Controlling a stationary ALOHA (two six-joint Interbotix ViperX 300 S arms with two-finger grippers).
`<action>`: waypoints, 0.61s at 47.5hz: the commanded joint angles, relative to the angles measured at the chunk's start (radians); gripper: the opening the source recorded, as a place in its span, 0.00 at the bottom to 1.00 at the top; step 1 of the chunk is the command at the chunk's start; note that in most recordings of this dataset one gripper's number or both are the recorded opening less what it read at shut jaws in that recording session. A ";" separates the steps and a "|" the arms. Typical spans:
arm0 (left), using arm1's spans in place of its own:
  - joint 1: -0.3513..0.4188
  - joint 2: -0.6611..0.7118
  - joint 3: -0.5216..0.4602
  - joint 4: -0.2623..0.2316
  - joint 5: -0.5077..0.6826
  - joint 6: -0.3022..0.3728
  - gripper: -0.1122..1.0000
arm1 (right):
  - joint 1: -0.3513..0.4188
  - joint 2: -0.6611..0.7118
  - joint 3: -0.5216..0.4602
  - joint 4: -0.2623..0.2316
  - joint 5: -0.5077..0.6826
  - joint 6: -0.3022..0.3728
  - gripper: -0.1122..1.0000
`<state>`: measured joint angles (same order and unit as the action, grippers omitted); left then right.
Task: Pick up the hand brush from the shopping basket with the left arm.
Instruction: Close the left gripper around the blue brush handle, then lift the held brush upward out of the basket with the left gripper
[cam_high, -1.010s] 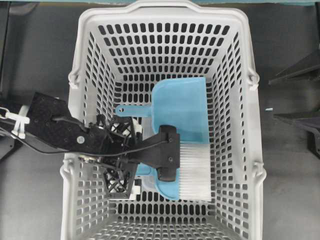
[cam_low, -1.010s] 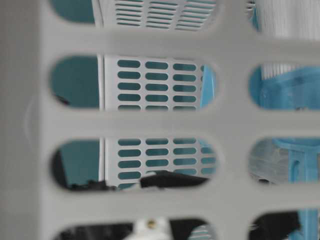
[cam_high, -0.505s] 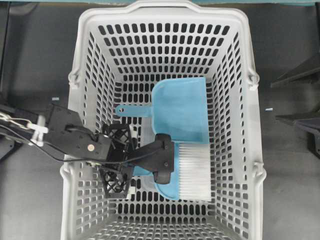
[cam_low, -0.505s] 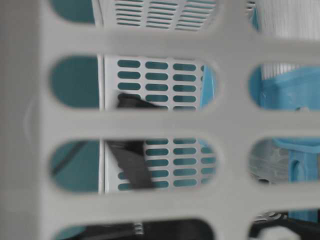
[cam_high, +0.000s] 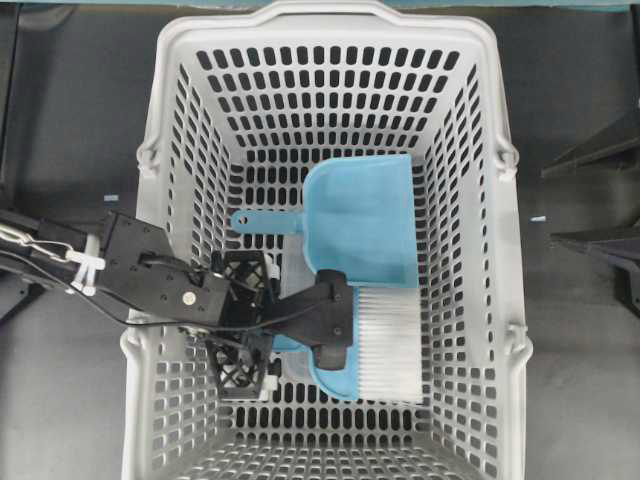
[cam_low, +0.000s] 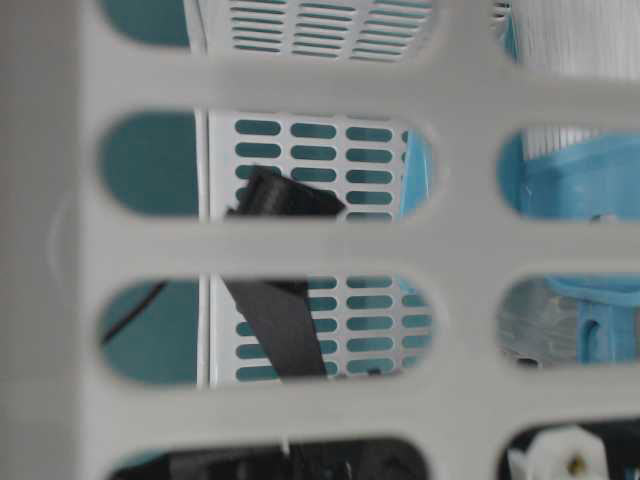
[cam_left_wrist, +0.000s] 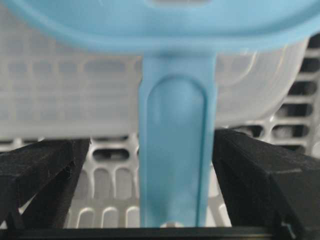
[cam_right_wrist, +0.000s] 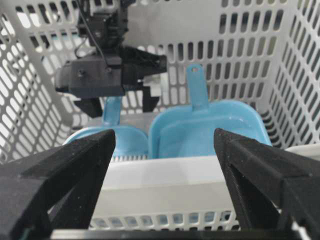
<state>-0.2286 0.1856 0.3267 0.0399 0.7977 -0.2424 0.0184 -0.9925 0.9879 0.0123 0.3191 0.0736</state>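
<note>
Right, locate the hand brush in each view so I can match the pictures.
Overhead: hand brush, lower centre, partly under the left gripper.
Table-level: not clearly identifiable; only blurred blue plastic at right.
Left wrist: its handle, centre, between the open fingers.
Right wrist: lower left, under the left gripper.
Shared landmark: dustpan.

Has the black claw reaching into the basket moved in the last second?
Yes. In the overhead view the left gripper has shifted only slightly, still over the hand brush handle.
</note>
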 joint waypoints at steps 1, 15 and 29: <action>-0.002 0.005 -0.032 0.003 -0.005 0.002 0.91 | -0.002 0.005 -0.006 0.003 -0.015 0.002 0.78; -0.003 -0.002 -0.002 0.005 0.003 0.000 0.91 | -0.002 0.005 0.006 0.005 -0.038 0.002 0.78; -0.008 -0.012 -0.005 0.003 0.005 0.011 0.51 | -0.002 0.005 0.014 0.003 -0.043 0.002 0.78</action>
<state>-0.2301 0.1948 0.3313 0.0414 0.8053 -0.2347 0.0184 -0.9925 1.0094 0.0138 0.2869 0.0721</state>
